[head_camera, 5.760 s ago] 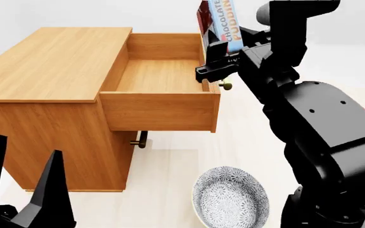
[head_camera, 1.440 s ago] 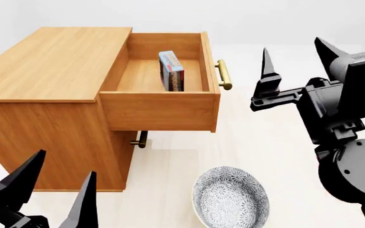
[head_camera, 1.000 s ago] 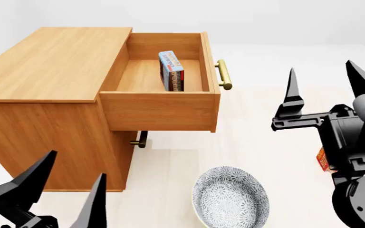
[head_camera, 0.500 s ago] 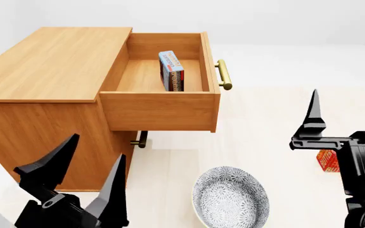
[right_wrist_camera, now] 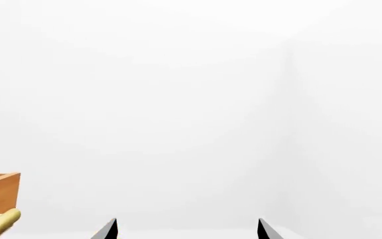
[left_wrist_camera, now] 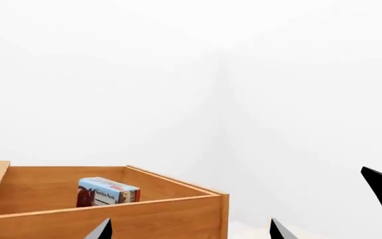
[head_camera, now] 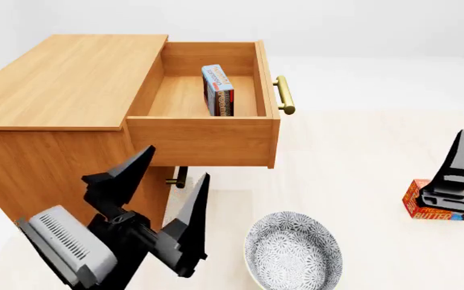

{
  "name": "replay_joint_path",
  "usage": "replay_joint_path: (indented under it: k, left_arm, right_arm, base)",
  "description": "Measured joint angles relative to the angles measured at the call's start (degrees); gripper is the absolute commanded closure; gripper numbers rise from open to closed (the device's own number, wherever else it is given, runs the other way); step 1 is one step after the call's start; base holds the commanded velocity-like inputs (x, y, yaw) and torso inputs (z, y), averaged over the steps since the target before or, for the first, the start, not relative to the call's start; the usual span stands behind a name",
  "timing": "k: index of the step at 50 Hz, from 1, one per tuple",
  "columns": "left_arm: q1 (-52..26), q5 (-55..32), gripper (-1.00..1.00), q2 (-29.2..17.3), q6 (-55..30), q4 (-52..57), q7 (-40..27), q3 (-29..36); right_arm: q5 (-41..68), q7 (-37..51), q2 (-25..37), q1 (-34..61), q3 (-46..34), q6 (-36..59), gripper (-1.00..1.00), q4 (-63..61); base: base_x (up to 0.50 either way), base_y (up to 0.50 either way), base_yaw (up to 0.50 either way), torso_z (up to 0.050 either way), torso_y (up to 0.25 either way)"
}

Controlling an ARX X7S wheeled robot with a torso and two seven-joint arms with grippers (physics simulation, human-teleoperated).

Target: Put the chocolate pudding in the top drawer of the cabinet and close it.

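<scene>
While the drawer stands open, this is how I read it:

Left pincer: the left gripper point(head_camera: 171, 190) has its fingers spread apart and holds nothing; it sits low in front of the cabinet point(head_camera: 63, 84), just under the pulled-out drawer point(head_camera: 202, 140).
Right pincer: the right gripper point(head_camera: 458, 175) is off to the side near the butter box point(head_camera: 429, 199); only one finger shows in the head view, but its wrist view shows two tips apart, nothing between.
Pudding: the pudding box point(head_camera: 218, 89) stands on edge inside the drawer, long side running front to back.
Key relation: the handle point(head_camera: 285, 95) runs across the drawer's front, up and to the right of my left gripper, which I judge the nearer one.
Hidden: the lower handle point(head_camera: 177, 177) is not hidden behind the left gripper.
</scene>
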Motion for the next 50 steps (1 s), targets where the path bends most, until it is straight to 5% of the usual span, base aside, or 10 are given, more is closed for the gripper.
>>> replay_joint_path:
  k: [50]
  left_arm:
    - [-33.92, -11.03, -1.0, 24.46, -26.85, -7.85, -3.07, 7.52]
  right_arm:
    - [0.22, 1.58, 4.39, -4.05, -1.44, -8.16, -1.0, 2.12]
  base:
    - [0.0, 0.0, 0.0, 0.0, 0.0]
